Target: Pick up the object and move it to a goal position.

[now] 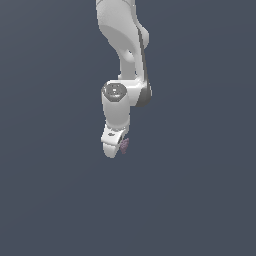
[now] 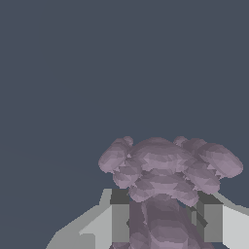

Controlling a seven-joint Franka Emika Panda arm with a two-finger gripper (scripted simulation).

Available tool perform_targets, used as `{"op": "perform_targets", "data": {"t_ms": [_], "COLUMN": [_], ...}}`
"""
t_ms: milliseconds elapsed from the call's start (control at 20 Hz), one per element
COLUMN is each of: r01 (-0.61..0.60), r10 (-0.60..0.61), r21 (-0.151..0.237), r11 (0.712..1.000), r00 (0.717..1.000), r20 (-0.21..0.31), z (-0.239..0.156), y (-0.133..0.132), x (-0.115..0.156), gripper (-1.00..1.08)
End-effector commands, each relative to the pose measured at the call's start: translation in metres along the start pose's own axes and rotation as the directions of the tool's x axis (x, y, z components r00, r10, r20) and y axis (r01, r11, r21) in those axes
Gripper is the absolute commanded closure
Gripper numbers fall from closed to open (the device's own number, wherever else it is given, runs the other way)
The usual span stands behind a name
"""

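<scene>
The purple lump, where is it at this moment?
The purple lump sits between the two fingers of the hand; in the exterior view it peeks out at the hand's tip, on that view's right.

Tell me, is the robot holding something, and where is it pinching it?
Yes. The gripper holds the purple lump, its two fingers pinching the lump's narrower end; the wider bumpy part sticks out beyond them.

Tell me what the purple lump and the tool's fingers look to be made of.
Purple lump: a matte, dull mauve mass of rounded bumps with soft shading and no sharp glints. It could be rubber, clay or soft plastic; the render leaves that open.

Tool fingers: flat grey, hard-edged blocks with dark pads, like painted metal or rigid plastic. They appear to sit against both sides of the lump.
</scene>
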State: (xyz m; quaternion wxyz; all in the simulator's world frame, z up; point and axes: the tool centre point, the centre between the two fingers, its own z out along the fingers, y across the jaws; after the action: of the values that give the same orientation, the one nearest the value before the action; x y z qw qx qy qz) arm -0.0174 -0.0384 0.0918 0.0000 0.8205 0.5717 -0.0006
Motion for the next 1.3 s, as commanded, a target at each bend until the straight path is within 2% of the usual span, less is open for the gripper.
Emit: {"op": "perform_targets", "data": {"t_ms": [0, 950, 1250], "r01": [0.001, 0.002, 0.000], "r10": [-0.001, -0.002, 0.000], "r21": [-0.001, -0.001, -0.001], "r11": [1.000, 1.000, 1.000], "r00": [1.000, 1.000, 1.000], "r20": [0.000, 0.000, -0.001], "z": [-0.020, -0.206, -0.255], "y": [-0.005, -0.043, -0.050], "x": [0.016, 0.162, 0.201], "gripper": [1.08, 1.08, 1.08]}}
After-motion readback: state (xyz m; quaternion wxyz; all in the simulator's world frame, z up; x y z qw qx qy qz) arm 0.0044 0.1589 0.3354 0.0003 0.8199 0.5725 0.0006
